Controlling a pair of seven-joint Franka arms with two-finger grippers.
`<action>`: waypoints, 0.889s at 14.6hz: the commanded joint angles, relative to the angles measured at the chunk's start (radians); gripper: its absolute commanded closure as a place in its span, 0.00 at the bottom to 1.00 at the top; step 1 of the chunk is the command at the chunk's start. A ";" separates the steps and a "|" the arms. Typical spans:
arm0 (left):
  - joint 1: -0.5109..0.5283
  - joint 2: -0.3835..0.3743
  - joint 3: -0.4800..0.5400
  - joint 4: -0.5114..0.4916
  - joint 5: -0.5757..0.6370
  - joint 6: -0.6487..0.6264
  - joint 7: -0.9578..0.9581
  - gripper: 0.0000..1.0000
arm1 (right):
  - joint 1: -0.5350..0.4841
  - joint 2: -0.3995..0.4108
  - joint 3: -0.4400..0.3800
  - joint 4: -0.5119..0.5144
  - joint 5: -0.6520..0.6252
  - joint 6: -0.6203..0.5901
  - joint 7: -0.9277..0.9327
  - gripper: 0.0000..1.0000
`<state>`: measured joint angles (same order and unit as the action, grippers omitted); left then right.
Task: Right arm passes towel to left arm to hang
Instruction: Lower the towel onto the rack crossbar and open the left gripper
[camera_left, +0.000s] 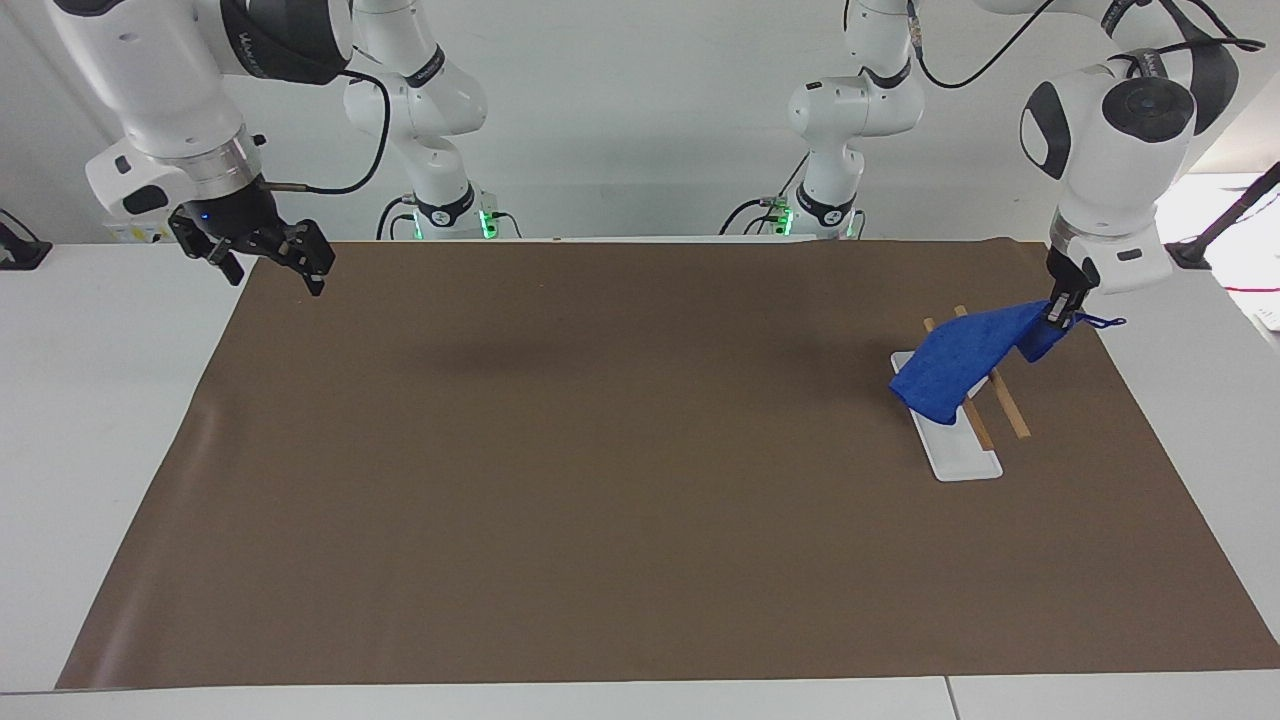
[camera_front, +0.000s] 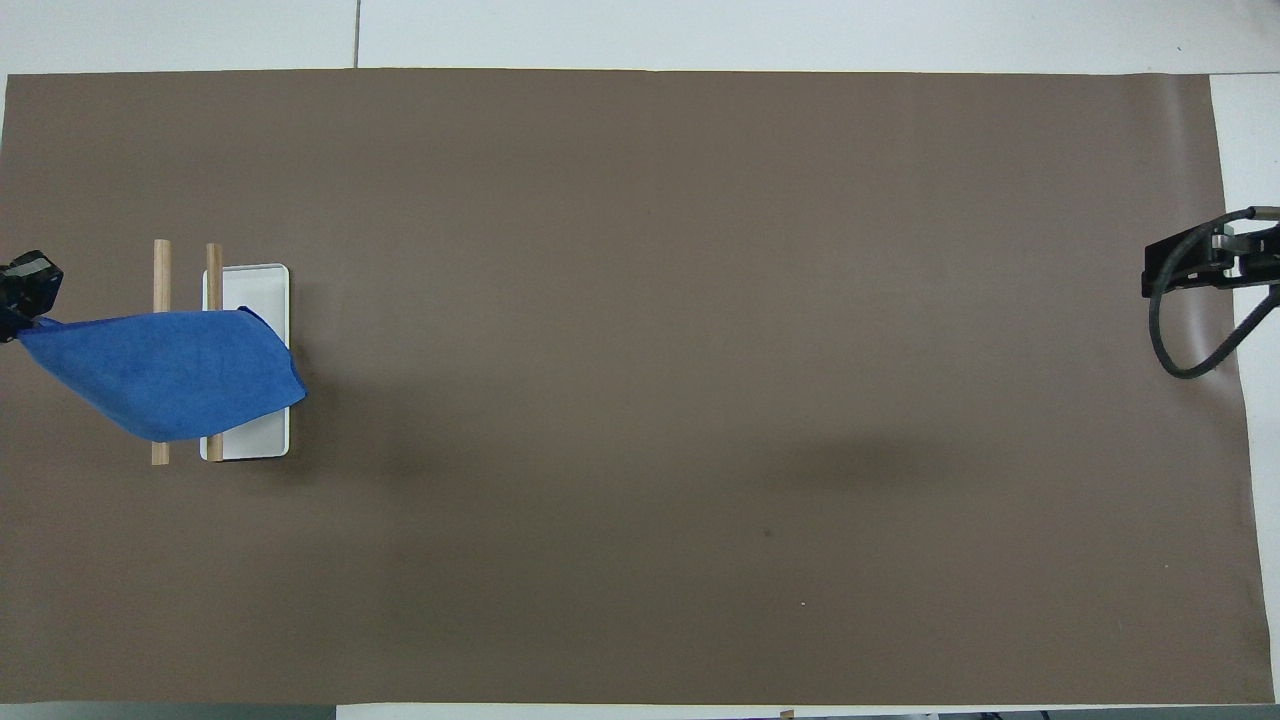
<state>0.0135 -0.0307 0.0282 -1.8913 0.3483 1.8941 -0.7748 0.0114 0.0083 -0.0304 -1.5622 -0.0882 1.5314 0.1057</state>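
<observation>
The royal-blue towel (camera_left: 962, 365) lies draped across the two wooden bars (camera_left: 1010, 408) of a small rack with a white base (camera_left: 962, 458), toward the left arm's end of the table. My left gripper (camera_left: 1058, 314) is shut on the towel's upper corner, with the small loop sticking out past it, and holds that corner up just past the bars. In the overhead view the towel (camera_front: 165, 372) spreads over both bars (camera_front: 161, 262) and part of the base (camera_front: 252, 285), with the left gripper (camera_front: 22, 298) at the view's edge. My right gripper (camera_left: 276, 277), blue light at its wrist, is open and empty, raised over the mat's edge at the right arm's end; it also shows in the overhead view (camera_front: 1198, 270).
A large brown mat (camera_left: 600, 480) covers most of the white table (camera_left: 100, 420). Both arm bases (camera_left: 440, 215) stand at the robots' edge of the table. A black cable (camera_front: 1170, 345) loops below the right wrist.
</observation>
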 joint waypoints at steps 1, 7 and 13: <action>0.029 0.028 -0.005 -0.011 0.021 0.057 0.020 1.00 | 0.005 0.010 0.000 0.053 0.042 -0.059 -0.021 0.00; 0.089 0.104 -0.007 -0.012 0.018 0.163 0.017 1.00 | 0.004 0.024 0.000 0.102 0.079 -0.100 -0.021 0.00; 0.103 0.124 -0.008 -0.009 0.012 0.194 0.026 0.00 | 0.007 0.029 0.000 0.088 0.105 -0.073 -0.014 0.00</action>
<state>0.1227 0.1005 0.0263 -1.8927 0.3492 2.0726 -0.7599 0.0212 0.0269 -0.0295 -1.4888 -0.0008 1.4561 0.1057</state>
